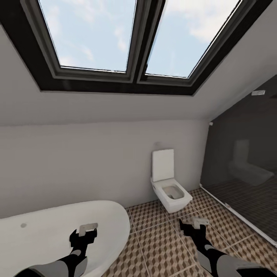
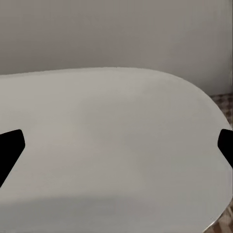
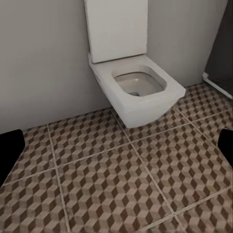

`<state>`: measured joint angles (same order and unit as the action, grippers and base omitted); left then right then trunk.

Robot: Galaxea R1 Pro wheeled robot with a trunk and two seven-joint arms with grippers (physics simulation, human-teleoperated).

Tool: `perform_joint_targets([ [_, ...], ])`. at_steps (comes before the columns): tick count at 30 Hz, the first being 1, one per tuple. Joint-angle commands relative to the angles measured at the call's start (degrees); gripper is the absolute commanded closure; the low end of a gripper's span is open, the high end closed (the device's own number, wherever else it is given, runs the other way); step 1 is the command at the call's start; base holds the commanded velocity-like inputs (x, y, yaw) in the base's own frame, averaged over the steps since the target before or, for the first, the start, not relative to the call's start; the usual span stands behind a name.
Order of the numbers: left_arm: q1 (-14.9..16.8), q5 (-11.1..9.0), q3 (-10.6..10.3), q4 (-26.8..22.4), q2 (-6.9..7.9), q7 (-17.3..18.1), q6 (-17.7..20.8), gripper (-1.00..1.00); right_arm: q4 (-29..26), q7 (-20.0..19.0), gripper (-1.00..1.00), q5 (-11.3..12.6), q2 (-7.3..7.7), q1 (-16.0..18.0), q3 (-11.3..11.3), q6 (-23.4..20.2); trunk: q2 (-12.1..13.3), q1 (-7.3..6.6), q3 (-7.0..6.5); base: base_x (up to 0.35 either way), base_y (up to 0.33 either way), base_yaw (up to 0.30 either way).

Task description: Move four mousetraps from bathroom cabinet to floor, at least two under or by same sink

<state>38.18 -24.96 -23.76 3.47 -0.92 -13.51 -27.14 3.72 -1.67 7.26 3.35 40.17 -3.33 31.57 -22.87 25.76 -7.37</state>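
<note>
neither the cabinet nor any mousetraps are in sight here, so the step in hand looks like searching: best to turn the base slowly away from the toilet (image 1: 169, 184) until the orange cabinet comes into view. the left gripper (image 1: 85, 233) hovers over the bathtub (image 1: 46, 234) beside the toilet, fingers spread wide and empty. the right gripper (image 1: 194, 225) reaches low over the bathroom floor (image 1: 161, 246) in front of the toilet, equally wide and empty.

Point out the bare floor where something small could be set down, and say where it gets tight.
The widest bare patch of bathroom floor lies between the bathtub and the toilet, ahead of the right gripper. More bare tiles run from the toilet to the dark glass partition. It narrows along the tub's curved end, and the left gripper hangs over the tub itself.
</note>
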Motion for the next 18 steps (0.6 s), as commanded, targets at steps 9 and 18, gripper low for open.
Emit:
perform_joint_targets([
  [9,0.07,-0.27,-0.50,0.22,-0.04,-0.43,-0.28,-1.00,0.23,-0.18,-1.00,0.56,-0.01,0.08,-0.36,0.33,-0.05,0.03,-0.15,0.000,0.000,-0.261],
  [18,0.06,-0.27,-0.50,0.22,-0.04,-0.46,-0.28,-1.00,0.23,-0.18,-1.00,0.56,-0.01,0.08,-0.36,0.33,-0.05,0.03,-0.33,0.000,0.000,-0.261],
])
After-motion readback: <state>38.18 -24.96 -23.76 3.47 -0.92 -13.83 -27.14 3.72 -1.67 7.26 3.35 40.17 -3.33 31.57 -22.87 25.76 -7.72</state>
